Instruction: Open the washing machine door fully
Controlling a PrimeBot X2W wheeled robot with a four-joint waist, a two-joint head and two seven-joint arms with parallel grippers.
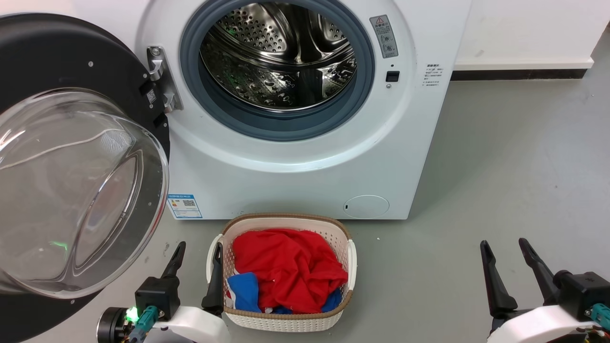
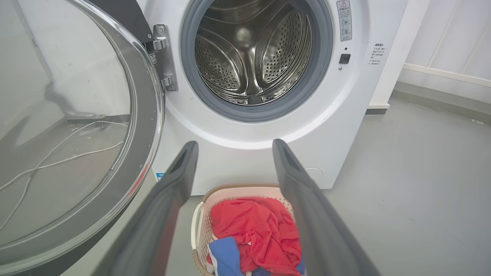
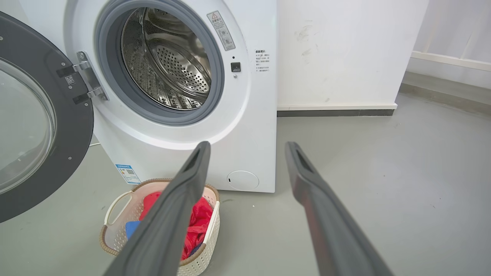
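The left gripper (image 1: 199,247), its two long dark fingers spread wide and holding nothing, is held level, pointing forward at the washing machine, above and short of the white perforated laundry basket with the brown woven rim (image 1: 286,218). One finger overlaps the basket's corner in the head view, but does not touch it. The right gripper (image 1: 504,244), equally wide and empty, sits well apart over the bare grey floor (image 1: 500,166). Just left of the left gripper stands the washing machine door (image 1: 71,181), a large glossy black disc with a bulging clear glass bowl. It is swung out on its metal hinge (image 1: 159,78), inner face toward the robot, leaving the steel drum (image 1: 281,52) uncovered. The door looks largely open, though whether it has reached its stop is unclear. If more swing is needed, a finger pressed on the curved glass would likely skid off. A sideways sweep could snag and drag the basket, and a push past the stop would strain the hinge.
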